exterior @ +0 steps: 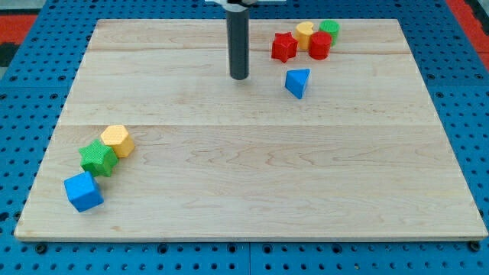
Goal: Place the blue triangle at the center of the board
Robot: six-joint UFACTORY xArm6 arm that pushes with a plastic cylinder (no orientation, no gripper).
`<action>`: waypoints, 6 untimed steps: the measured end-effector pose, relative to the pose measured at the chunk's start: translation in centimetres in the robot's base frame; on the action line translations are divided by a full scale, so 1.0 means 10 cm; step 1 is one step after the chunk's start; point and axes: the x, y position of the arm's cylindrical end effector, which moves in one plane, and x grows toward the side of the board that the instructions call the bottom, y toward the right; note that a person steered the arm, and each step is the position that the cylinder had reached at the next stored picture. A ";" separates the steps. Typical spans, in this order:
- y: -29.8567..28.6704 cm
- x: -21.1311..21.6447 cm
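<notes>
The blue triangle [297, 82] lies on the wooden board [252, 168] in the upper right part of the view, just below a cluster of blocks. My tip [239, 77] rests on the board to the left of the blue triangle, a short gap apart from it and at about the same height in the view. The rod rises straight up from the tip to the view's top edge.
Above the triangle sit a red star block [283, 47], a yellow block [305, 33], a red block [320, 46] and a green block [329, 29]. At lower left lie a yellow hexagon [117, 140], a green star block [98, 158] and a blue cube [83, 191].
</notes>
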 end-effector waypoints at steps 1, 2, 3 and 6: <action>0.60 0.00; 1.18 -0.10; 1.05 0.52; -0.02 0.18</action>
